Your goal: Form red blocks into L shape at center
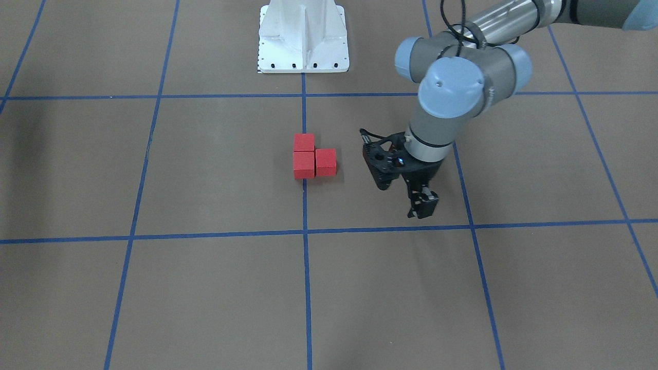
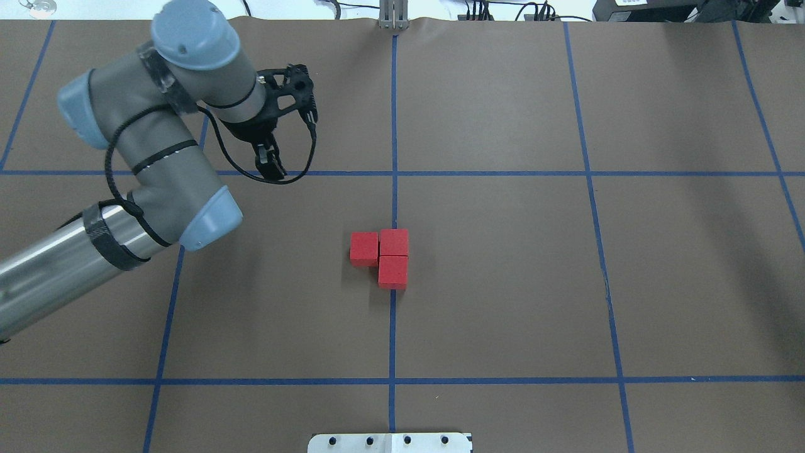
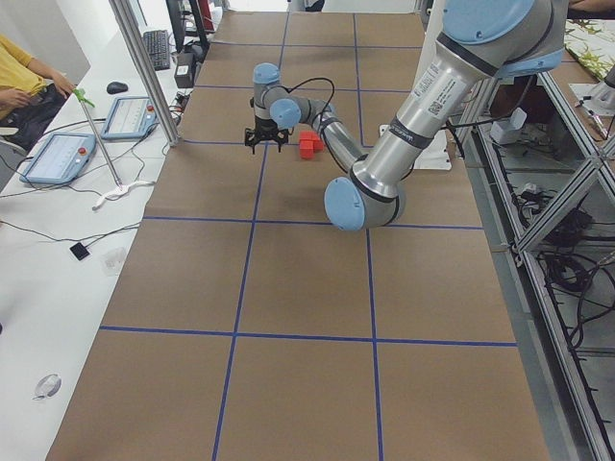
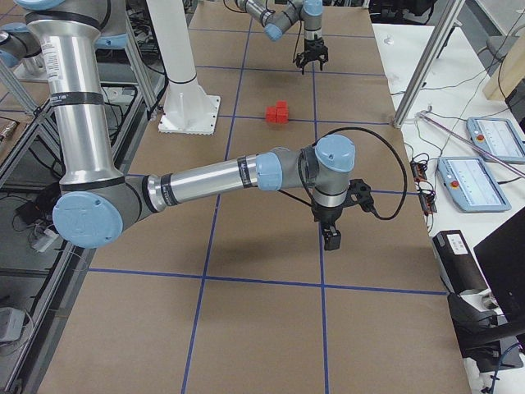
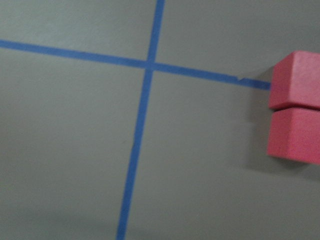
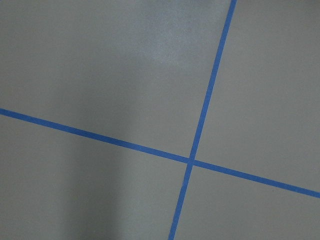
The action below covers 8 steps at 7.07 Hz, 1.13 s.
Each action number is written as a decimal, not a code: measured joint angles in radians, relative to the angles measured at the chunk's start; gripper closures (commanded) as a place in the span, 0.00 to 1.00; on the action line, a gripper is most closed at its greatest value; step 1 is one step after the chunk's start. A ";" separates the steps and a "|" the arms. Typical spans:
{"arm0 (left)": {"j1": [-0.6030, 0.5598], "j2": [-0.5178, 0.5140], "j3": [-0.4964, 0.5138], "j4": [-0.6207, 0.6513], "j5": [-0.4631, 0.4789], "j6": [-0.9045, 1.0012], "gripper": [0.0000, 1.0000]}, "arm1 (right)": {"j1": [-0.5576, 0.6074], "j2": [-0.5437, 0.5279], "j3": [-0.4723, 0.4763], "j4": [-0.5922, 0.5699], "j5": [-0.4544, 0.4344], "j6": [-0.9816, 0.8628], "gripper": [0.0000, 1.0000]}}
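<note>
Hovering apart from the blocks, the left tool (image 1: 422, 202) holds nothing and its two fingers are wide open. The right tool (image 4: 330, 239) is far away; it is wide open and empty. The three red blocks (image 2: 383, 255) touch in an L on the bench (image 2: 503, 283) center line. Best now is retreating upward without brushing them.

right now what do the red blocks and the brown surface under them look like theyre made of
The red blocks: likely painted wood or dense foam, matte; flat even colour, crisp edges, no glare. The brown surface: looks like matte kraft paper or card sheeting, no shine. The blue grid lines look like thin tape.
</note>
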State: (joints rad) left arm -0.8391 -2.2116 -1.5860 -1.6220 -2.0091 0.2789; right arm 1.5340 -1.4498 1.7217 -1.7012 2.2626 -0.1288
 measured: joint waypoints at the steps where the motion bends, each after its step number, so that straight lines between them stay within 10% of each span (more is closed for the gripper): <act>1: -0.082 0.082 -0.024 -0.004 -0.014 -0.070 0.00 | 0.000 -0.001 0.000 0.000 0.000 0.000 0.00; 8: -0.689 0.535 0.002 -0.004 -0.237 -0.251 0.00 | 0.004 -0.047 0.000 0.001 -0.002 -0.002 0.00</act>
State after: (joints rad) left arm -1.5284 -1.6767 -1.5845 -1.6260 -2.2460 0.0282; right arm 1.5376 -1.4970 1.7218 -1.7002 2.2607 -0.1303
